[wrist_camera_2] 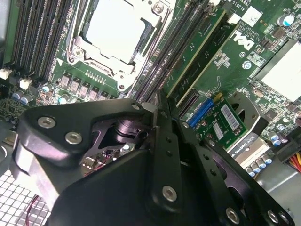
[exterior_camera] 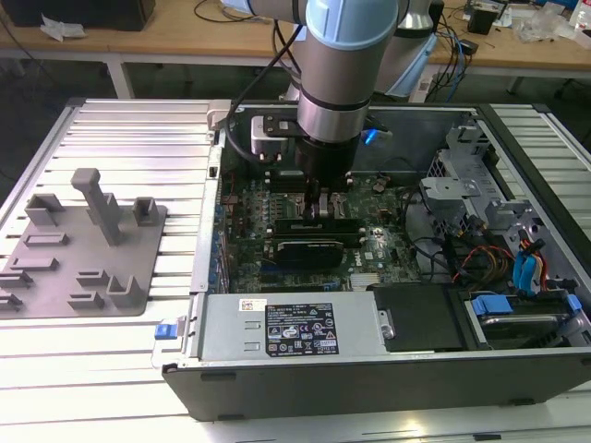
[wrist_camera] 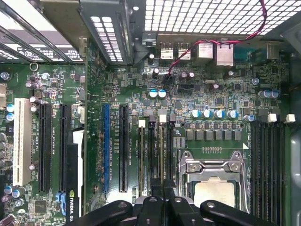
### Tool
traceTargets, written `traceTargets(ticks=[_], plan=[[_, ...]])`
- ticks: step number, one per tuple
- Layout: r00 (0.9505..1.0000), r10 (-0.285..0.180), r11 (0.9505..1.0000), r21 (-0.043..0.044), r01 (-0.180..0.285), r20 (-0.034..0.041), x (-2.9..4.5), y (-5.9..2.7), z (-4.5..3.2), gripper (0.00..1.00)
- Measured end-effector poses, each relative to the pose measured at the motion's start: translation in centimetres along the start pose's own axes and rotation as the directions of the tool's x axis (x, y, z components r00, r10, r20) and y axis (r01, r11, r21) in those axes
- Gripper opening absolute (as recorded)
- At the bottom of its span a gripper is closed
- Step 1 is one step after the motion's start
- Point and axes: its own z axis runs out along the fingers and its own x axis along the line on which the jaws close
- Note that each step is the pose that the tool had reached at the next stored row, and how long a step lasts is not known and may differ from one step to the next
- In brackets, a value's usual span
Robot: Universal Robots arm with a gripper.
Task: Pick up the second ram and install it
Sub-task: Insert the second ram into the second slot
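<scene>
My gripper reaches down into the open computer case, onto the memory slots beside the processor socket. In the first wrist view the gripper has its two fingers drawn close together, and the second ram, seen edge-on, runs up out of the narrow gap between them along its slot. Another ram stick stands seated two slots over. In the second wrist view it is a long green stick, and the gripper's black body hides the slot below.
A grey plastic tray with upright posts lies on the ribbed table at the exterior view's left. Inside the case, a graphics card lies just in front of the gripper. The power supply sits along the front wall and the drive cages at the right.
</scene>
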Motion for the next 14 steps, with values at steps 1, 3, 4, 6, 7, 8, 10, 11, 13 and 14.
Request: traceTargets(ticks=[1,3,4,6,7,8,10,11,13,14], plan=[[1.0000,0.000,1.0000,0.0001,0.000,0.0002,0.00,0.00,0.01,0.09],[1.0000,0.000,1.0000,0.0001,0.000,0.0003,0.00,-0.01,0.03,0.09],[1.0000,0.000,1.0000,0.0001,0.000,0.0002,0.00,-0.02,0.03,0.09],[1.0000,0.000,1.0000,0.0002,0.000,0.0005,0.00,-0.03,0.07,0.09],[1.0000,0.000,1.0000,0.0004,0.000,0.0008,0.00,-0.03,0.12,0.09],[1.0000,0.000,1.0000,0.0001,0.000,0.0006,0.00,-0.02,0.12,0.09],[1.0000,0.000,1.0000,0.0001,0.000,0.0006,0.00,-0.02,0.12,0.09],[1.0000,0.000,1.0000,0.0001,0.000,0.0007,0.00,-0.02,0.14,0.09],[1.0000,-0.001,1.0000,0.0001,0.001,0.0007,0.00,-0.02,0.15,0.09],[1.0000,-0.001,1.0000,0.0001,0.001,0.0007,0.00,-0.02,0.15,0.09]])
